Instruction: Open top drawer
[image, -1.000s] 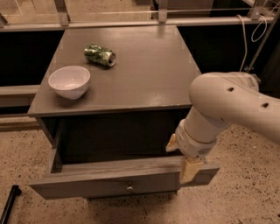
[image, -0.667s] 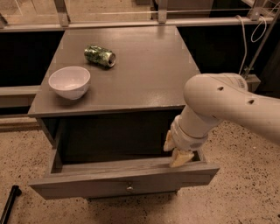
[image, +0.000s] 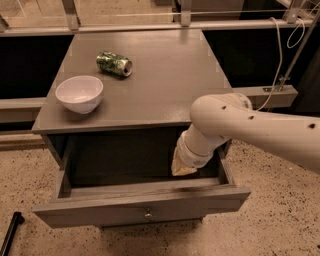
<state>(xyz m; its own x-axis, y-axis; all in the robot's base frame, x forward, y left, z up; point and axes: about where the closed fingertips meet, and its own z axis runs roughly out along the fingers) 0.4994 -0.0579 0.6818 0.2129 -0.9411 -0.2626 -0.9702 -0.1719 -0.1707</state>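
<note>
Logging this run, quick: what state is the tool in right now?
The tool: closed; it hangs inside the pulled-out top drawer, toward its right wall.

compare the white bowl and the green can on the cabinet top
The white bowl stands upright; the green can lies on its side. The bowl is plain white and wide; the can is patterned and narrower. The bowl sits near the front edge; the can further back. Both rest on the cabinet top; the gripper is low over the open top drawer.
</note>
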